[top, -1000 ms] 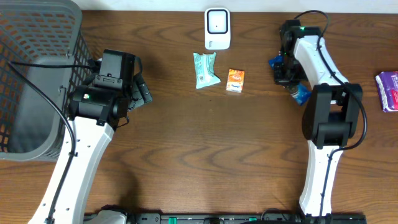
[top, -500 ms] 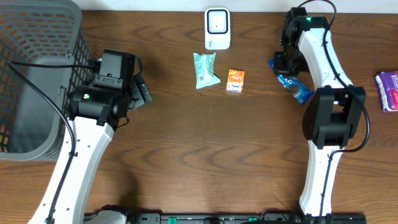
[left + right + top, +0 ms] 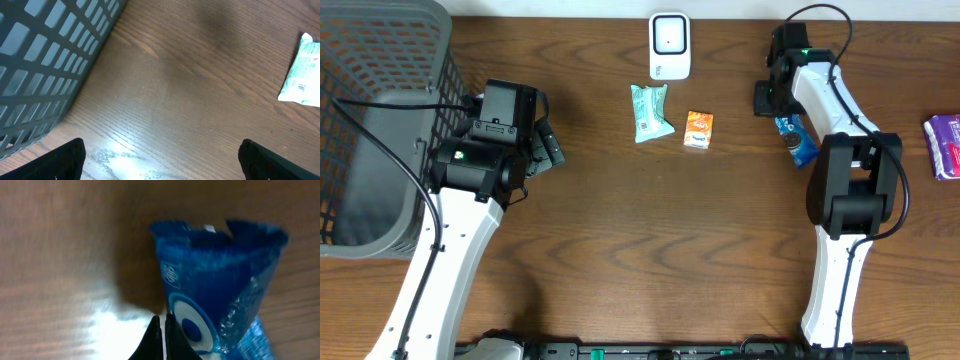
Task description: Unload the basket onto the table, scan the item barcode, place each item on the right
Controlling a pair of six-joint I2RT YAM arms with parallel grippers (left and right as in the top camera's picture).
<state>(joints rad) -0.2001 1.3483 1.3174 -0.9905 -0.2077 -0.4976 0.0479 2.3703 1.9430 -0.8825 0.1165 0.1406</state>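
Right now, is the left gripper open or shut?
Open. In the left wrist view the left gripper has its fingers at opposite bottom corners, only bare table between them.

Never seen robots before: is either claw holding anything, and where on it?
The right gripper looks pinched shut on the blue packet, by its side edge near one end. The left gripper holds nothing.

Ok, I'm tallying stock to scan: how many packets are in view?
4: green packet and orange packet near the white scanner, blue packet by the right arm, purple packet at the right edge. The basket may hide more.
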